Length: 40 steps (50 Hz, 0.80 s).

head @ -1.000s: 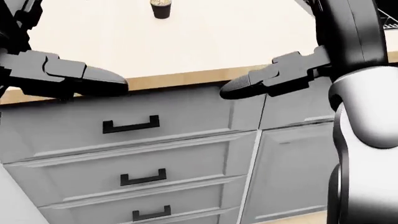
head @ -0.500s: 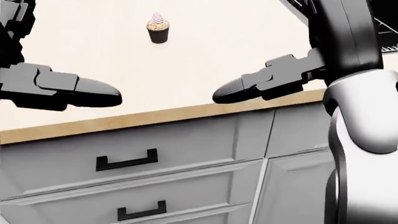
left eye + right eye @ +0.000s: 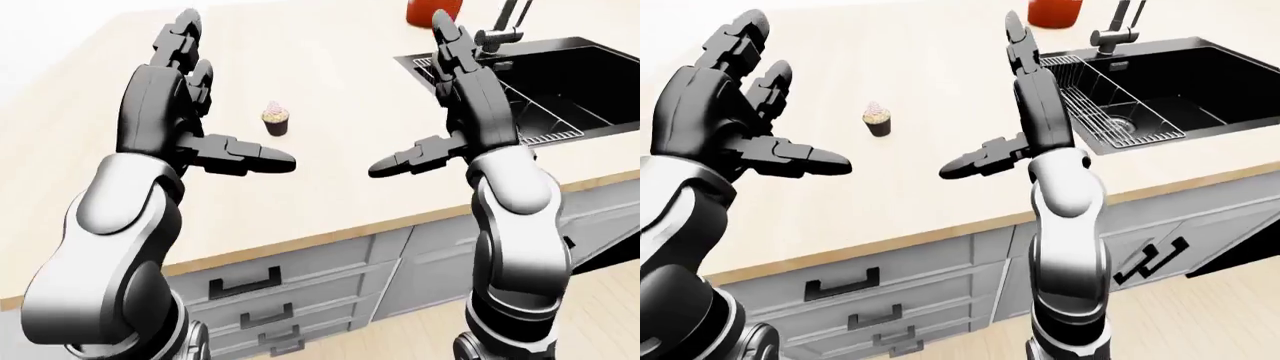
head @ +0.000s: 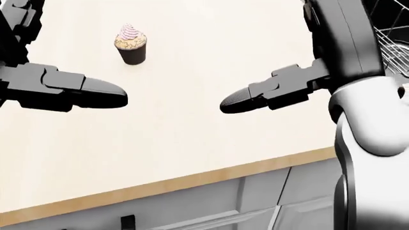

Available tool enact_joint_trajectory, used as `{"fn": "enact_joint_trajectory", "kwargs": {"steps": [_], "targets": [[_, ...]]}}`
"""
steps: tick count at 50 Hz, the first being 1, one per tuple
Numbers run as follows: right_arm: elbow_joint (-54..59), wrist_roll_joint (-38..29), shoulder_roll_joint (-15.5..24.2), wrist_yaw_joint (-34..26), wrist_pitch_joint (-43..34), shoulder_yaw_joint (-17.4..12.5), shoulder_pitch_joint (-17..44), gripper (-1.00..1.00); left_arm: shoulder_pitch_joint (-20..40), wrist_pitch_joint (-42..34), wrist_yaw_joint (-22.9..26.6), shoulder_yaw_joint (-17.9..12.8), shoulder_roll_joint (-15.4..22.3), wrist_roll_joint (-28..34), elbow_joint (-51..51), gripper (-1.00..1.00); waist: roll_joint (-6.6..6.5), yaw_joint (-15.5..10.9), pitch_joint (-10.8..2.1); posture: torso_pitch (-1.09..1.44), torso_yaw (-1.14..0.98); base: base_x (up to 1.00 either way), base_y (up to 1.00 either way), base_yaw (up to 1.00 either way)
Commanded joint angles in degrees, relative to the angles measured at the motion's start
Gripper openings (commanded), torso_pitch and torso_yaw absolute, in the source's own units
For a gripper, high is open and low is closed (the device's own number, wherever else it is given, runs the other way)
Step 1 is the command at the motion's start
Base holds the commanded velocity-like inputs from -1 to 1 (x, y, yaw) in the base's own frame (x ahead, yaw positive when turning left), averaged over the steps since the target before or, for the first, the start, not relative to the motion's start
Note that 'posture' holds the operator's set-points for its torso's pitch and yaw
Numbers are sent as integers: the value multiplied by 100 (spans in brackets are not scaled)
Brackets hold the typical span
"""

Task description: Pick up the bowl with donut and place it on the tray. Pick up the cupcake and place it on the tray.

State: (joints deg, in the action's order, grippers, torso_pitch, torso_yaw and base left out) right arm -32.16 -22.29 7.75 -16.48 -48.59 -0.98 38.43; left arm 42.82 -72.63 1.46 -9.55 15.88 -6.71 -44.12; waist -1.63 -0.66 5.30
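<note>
A cupcake [image 3: 276, 118] with pink frosting in a dark wrapper stands upright on the pale wooden counter [image 3: 330, 195]; it also shows in the head view [image 4: 131, 44], at upper left. My left hand [image 3: 225, 97] is open, fingers spread upward and thumb pointing right, held above the counter to the left of and below the cupcake. My right hand [image 3: 415, 94] is open too, thumb pointing left, to the right of the cupcake. Both hands are empty and apart from it. No bowl with donut and no tray shows in any view.
A black sink [image 3: 1170, 82] with a wire rack [image 3: 1110, 112] and a faucet [image 3: 1115, 26] is set into the counter at right. A red object [image 3: 1053, 11] stands at the top edge. Grey drawers with black handles [image 3: 250, 285] lie below the counter edge.
The whole head view has shifted: the camera moved, so the cupcake and counter edge slid down the picture and the drawers mostly left it. Both hands stay open and empty.
</note>
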Motion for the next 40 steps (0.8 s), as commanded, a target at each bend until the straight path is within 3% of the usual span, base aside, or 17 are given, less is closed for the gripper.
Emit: {"fn": "enact_joint_trajectory", "kwargs": {"steps": [1,5,6,8,9,12,14,20,27,40], "targets": [[-358,-75,87,90,186,-137,207,100,269,221,2,28,30,3,-237,100,-52,51,-258,0,0,0,0,0],[-397,-49,127,87,166,-179,198,100,351,243,29,96,29,55,-118,100,66,39,-113,0,0,0,0,0],[-400,-39,146,83,166,-198,192,100,398,215,33,116,32,70,-91,100,152,16,-114,0,0,0,0,0],[-430,-17,162,84,138,-215,193,100,439,215,50,136,24,97,-47,100,480,-31,-245,0,0,0,0,0],[-425,-7,168,94,148,-214,188,100,486,166,53,156,17,113,-41,100,290,4,-194,0,0,0,0,0],[-463,5,179,97,107,-200,205,100,592,110,77,190,12,161,29,100,138,65,-322,0,0,0,0,0],[-498,-3,185,93,58,-188,221,100,642,158,102,201,23,214,149,100,62,63,-343,0,0,0,0,0],[-495,22,196,99,82,-198,199,100,767,260,151,227,84,420,491,100,113,76,-399,0,0,0,0,0],[-472,80,208,138,125,-228,173,100,790,504,373,493,189,968,1272,100,148,70,-438,0,0,0,0,0],[-490,66,185,151,105,-185,168,100,897,1063,923,628,-51,2006,2337,100,174,71,-413,0,0,0,0,0]]}}
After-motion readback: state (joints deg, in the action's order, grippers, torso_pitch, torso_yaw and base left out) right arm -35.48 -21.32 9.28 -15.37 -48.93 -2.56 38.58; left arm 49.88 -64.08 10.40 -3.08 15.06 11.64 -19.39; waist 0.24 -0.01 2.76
